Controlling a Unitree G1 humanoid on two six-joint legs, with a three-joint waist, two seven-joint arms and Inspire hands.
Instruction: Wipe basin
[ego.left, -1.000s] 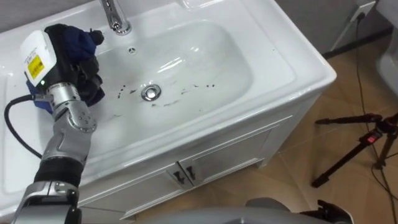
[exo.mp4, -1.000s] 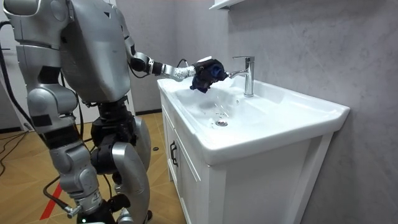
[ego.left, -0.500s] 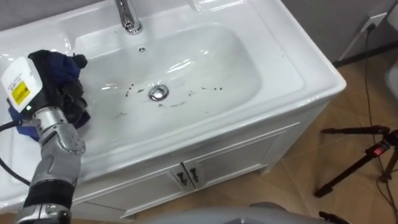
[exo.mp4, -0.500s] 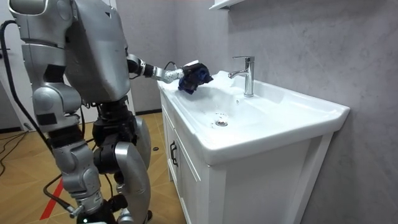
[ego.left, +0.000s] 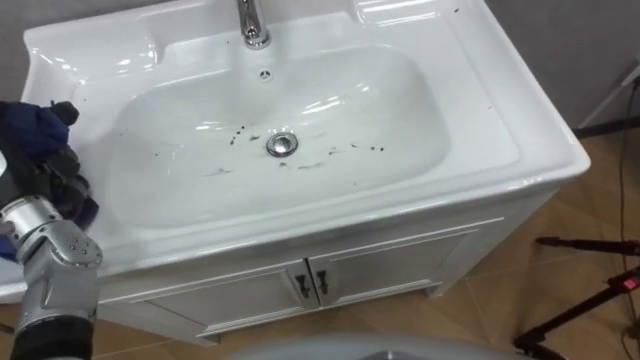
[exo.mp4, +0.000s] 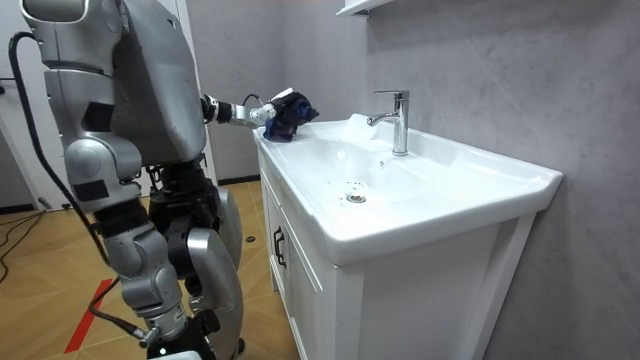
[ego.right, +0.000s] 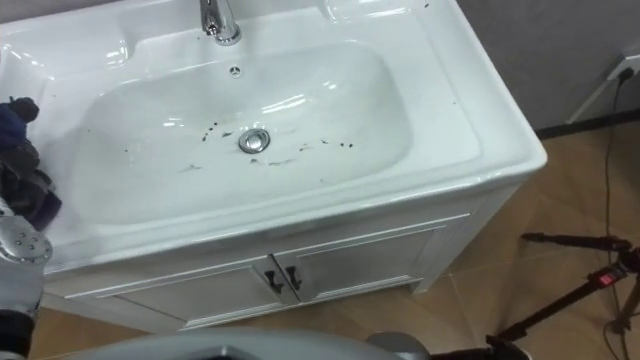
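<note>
Withdrawn since the earlier frames: left hand (ego.left: 52, 178), formerly over the bowl near the faucet (ego.left: 252, 22), had drawn back to the basin's (ego.left: 470, 110) left end and stood above the outer rim; the eye views had shifted too, so part of that change was the camera's own. Item held: dark blue cloth (ego.left: 32, 122), bunched, with the hand's fingers curled round it, off the bowl and not touching its surface as far as could be seen. Basin: white, set on a cabinet (ego.left: 380, 280) with two doors. Condition: dark specks (ego.left: 240, 133) scattered on either side of the drain (ego.left: 282, 144), judged still unwiped. Adjacent: tripod (ego.left: 590, 300) on the floor to the right. Robot stood at the basin's left end, arm stretched toward it, per the room view. Hazards, as judgement: a wadded cloth offered little flat face, so a returning pass might smear or skip the specks; a slack hold over the rim could let the cloth drop outside the basin; a wide sweep back could catch the faucet.
</note>
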